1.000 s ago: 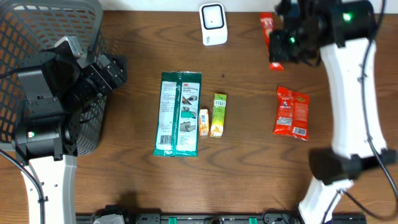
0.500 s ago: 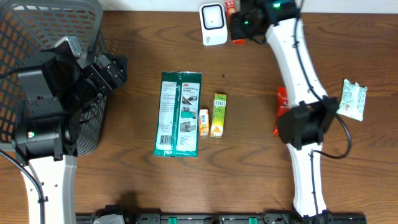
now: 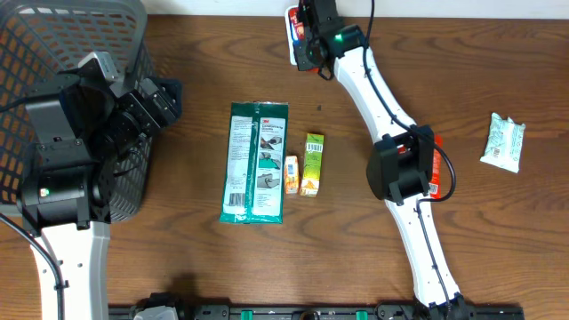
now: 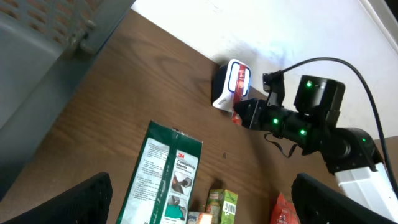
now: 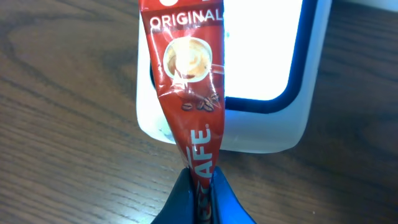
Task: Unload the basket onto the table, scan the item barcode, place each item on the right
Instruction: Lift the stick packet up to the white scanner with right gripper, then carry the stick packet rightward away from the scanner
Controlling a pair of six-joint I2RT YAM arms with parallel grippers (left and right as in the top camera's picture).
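Right claw [image 5: 200, 186] pinches red sachet [image 5: 186, 87], probably coffee, over lit white scanner [image 5: 261, 134]; left claw [image 3: 158, 100] spread wide.

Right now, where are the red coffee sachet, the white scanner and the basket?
coffee sachet [image 5: 186, 74], right wrist view, its printed front.
scanner [image 5: 261, 50], right wrist view, its lit window.
basket [image 3: 53, 36], overhead view, its mesh wall.
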